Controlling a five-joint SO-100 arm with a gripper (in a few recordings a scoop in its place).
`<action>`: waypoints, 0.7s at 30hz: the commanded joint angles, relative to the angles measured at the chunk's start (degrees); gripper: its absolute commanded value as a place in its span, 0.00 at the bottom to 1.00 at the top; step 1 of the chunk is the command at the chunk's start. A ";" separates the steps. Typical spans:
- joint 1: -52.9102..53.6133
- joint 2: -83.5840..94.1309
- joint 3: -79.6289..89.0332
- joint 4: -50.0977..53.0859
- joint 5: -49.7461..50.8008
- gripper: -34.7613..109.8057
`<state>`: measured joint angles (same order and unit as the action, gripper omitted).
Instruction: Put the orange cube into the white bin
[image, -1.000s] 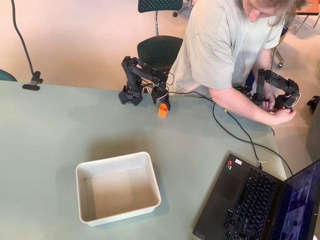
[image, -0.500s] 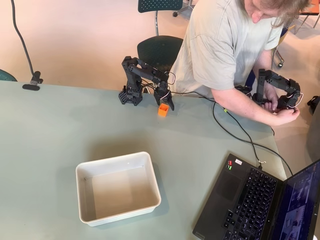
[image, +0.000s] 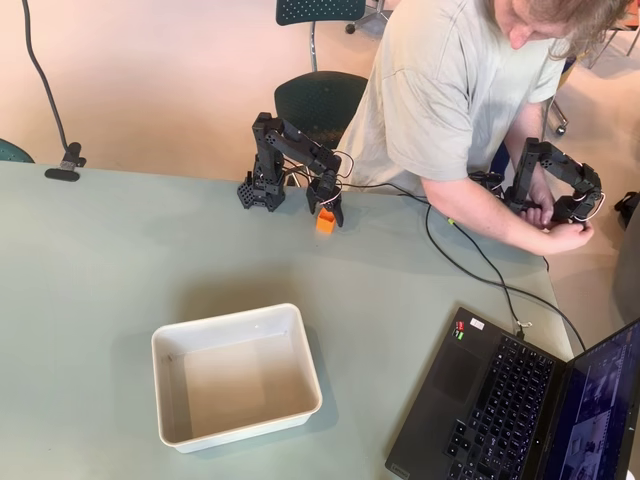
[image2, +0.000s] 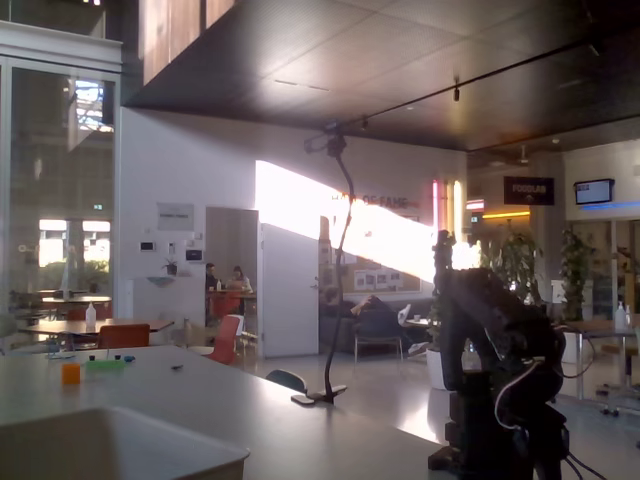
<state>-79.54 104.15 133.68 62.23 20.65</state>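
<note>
So in the overhead view, a laptop (image: 520, 400) and a black cable (image: 470, 262) sat well off to the right of the gripper (image: 326, 212), nothing blocking it. No readable writing there. The orange cube (image: 325, 222) sat right at the fingertips, jaws apparently around it, though I couldn't tell if they'd clamped. The white bin (image: 236, 375) was well below, empty. In the fixed view, a wall sign was too blurry to read; the arm (image2: 500, 375) stood dark at right.

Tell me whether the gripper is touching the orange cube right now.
Cannot tell. In the overhead view the gripper sits right over the orange cube, its dark fingers overlapping the cube's top edge, but neither contact nor a gap shows plainly from above.
</note>
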 joint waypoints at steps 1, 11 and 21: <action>1.14 0.00 -2.02 -0.44 -0.44 0.61; 1.14 0.62 -1.93 -0.44 -0.53 0.54; 0.44 0.79 -1.93 -0.44 -0.62 0.37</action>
<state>-78.75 104.15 133.68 62.05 20.39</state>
